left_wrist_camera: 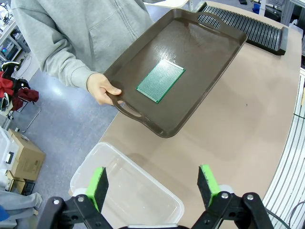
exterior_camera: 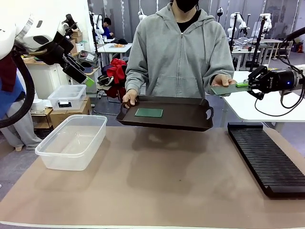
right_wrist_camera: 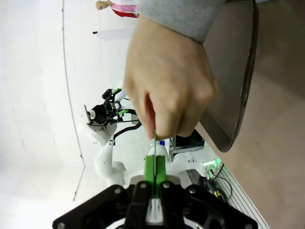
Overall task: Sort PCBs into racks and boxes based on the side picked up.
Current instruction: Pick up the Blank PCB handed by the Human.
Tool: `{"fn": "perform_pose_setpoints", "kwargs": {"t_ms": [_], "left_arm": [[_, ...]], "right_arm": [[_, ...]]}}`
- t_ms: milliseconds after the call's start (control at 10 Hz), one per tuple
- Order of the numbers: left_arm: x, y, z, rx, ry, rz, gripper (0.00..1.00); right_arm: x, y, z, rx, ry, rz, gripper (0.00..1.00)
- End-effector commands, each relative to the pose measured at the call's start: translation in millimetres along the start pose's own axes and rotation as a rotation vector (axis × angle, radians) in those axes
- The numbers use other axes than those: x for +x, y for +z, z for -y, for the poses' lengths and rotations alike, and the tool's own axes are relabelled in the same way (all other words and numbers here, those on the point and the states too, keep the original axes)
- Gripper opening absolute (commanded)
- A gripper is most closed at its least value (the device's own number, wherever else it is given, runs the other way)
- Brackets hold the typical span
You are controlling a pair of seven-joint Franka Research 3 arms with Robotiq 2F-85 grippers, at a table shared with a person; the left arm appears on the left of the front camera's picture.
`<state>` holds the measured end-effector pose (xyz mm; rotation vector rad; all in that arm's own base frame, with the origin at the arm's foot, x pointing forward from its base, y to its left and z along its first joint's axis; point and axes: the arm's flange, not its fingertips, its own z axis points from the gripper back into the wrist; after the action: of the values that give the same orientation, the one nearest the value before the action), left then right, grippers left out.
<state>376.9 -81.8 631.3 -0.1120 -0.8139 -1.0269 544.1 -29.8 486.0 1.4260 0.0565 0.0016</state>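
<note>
My front camera sits fixed on the robot's side, above the near edge of the table (exterior_camera: 167, 191), facing across it to the person (exterior_camera: 181, 52) opposite. The left wrist camera hangs high and looks steeply down past the left gripper (left_wrist_camera: 152, 169), its pads wide apart. It shares the tray (left_wrist_camera: 205, 57), the tub (left_wrist_camera: 138, 191) and the rack (left_wrist_camera: 248, 26) with the front view. The right wrist camera is rolled sideways and very near. It sights over the right gripper (right_wrist_camera: 155, 160), clamped on the held PCB (right_wrist_camera: 155, 140), at the person's hand (right_wrist_camera: 167, 81), with the tray's edge beside it.
</note>
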Motion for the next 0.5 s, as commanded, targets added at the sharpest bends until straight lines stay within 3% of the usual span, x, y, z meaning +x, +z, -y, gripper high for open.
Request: {"fn": "perform_pose_setpoints", "kwargs": {"t_ms": [0,400], "left_arm": [[-1.0,-0.5,0.6,-0.005,-0.001,-0.004,1.00],[-1.0,-0.5,0.6,-0.005,-0.001,-0.004,1.00]], "right_arm": [[5.8,2.0,-4.4,0.037,-0.025,-0.010,0.00],[3.4,2.7,-3.6,0.050,-0.017,-0.019,0.00]]}}
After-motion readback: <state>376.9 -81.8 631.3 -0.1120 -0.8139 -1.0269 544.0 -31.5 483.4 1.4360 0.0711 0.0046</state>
